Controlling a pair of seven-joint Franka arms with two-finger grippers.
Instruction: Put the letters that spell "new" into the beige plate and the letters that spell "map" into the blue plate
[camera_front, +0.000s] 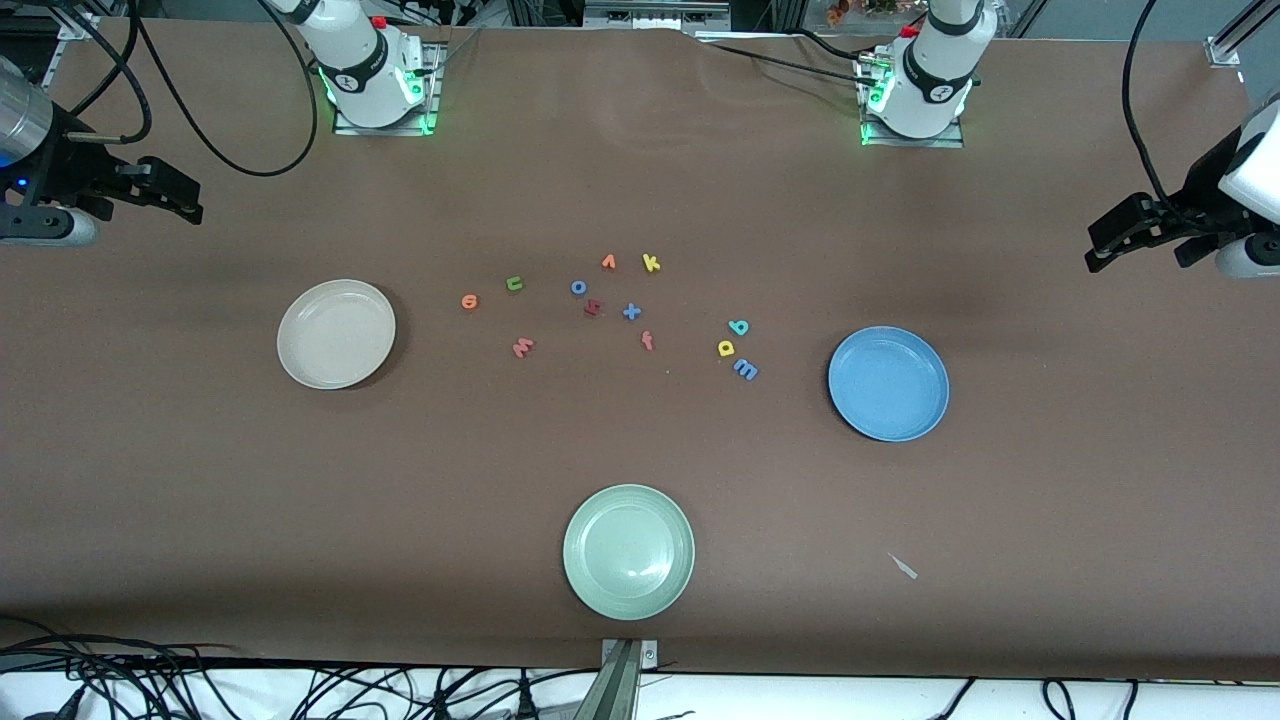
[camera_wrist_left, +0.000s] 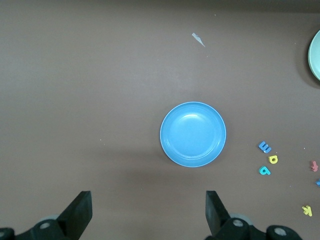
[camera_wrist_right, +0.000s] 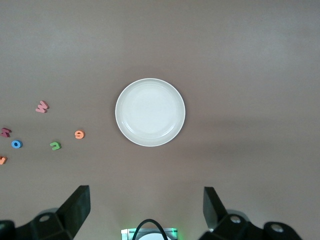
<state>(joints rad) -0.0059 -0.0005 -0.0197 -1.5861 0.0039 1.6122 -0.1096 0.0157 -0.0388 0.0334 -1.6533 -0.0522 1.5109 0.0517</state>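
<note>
Waiting at either end of the desk (camera_front: 640, 600), both arms hang high and nothing is in hand: the left gripper (camera_wrist_left: 147, 212) is over the bare cloth at its own end with jaws wide apart, the blue plate (camera_wrist_left: 193, 134) below its camera, and the right gripper (camera_wrist_right: 146, 207) is likewise spread and empty, looking down on the beige plate (camera_wrist_right: 150, 112). Both plates are bare, so by my reading no letter has been sorted and the first pick is the step in hand. Near the beige plate lie the orange e (camera_front: 469, 301), the green n (camera_front: 514, 284) and the salmon-red w (camera_front: 522, 347), each apart from the others. Closer to the blue plate sit the teal p (camera_front: 739, 326), the yellow a (camera_front: 727, 348) and the blue m (camera_front: 746, 369), bunched tightly together. Between the groups are decoys: an orange v (camera_front: 608, 262), yellow k (camera_front: 651, 263), blue o (camera_front: 578, 287), blue x (camera_front: 631, 311), a dark red letter (camera_front: 593, 308) and a salmon f (camera_front: 647, 341); a pale green plate (camera_front: 628, 551) sits nearest the front camera. Next, I'd say, a long descent onto one thin letter, with care in that bunched trio.
</note>
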